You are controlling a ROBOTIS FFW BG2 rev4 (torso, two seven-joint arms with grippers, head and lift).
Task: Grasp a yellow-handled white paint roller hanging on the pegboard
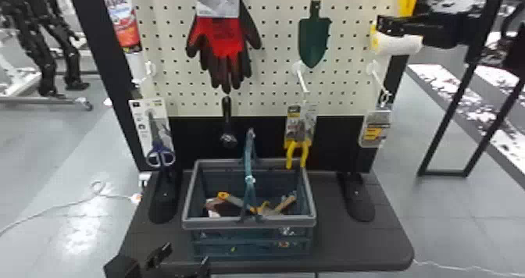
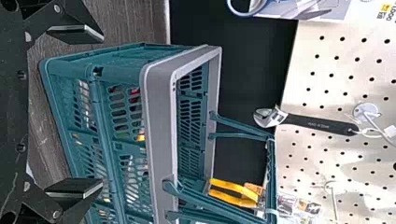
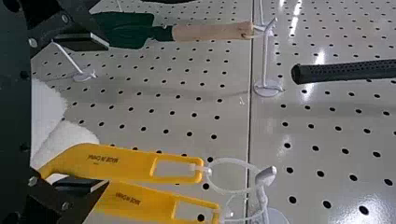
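The left gripper sat low at the front edge of the black table, its fingers spread wide before the teal plastic basket with a grey rim. High at the right edge of the cream pegboard hung the yellow-handled white paint roller. The right gripper gaped around its fluffy sleeve, one finger on either side, not clamped.

Black worktop has a grey-rimmed teal basket sitting front and centre, with two black feet of the pegboard flanking it.
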